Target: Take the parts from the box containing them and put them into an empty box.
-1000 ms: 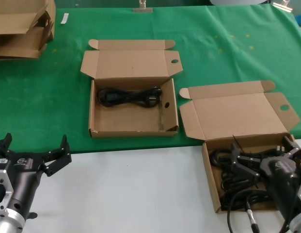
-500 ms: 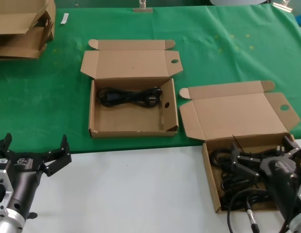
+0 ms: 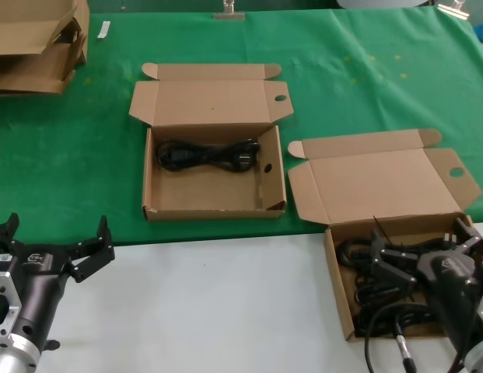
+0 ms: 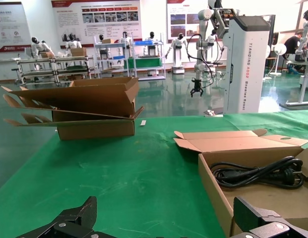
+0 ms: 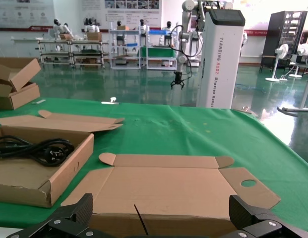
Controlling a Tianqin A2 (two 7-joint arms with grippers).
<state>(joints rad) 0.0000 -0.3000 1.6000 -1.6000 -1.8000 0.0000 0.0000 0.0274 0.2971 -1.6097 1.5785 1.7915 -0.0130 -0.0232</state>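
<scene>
The box containing the parts (image 3: 337, 284) sits at the front right with its lid (image 3: 381, 186) folded back; black coiled cords (image 3: 381, 294) fill it. My right gripper (image 3: 418, 235) hangs open just above those cords, its fingers spread and touching nothing. The right wrist view shows that lid (image 5: 168, 183) beyond the gripper (image 5: 161, 206). The other box (image 3: 214, 203), with a holed side panel, lies mid-table and holds one cord bundle (image 3: 208, 153) along its back wall. My left gripper (image 3: 57, 231) waits open over the white table at the front left, empty (image 4: 166, 210).
A stack of open cardboard boxes (image 3: 35, 43) lies at the far left corner of the green cloth (image 3: 365, 78). The white tabletop (image 3: 225, 311) runs along the front. My right arm's own black cable (image 3: 400, 342) loops over the right box's front edge.
</scene>
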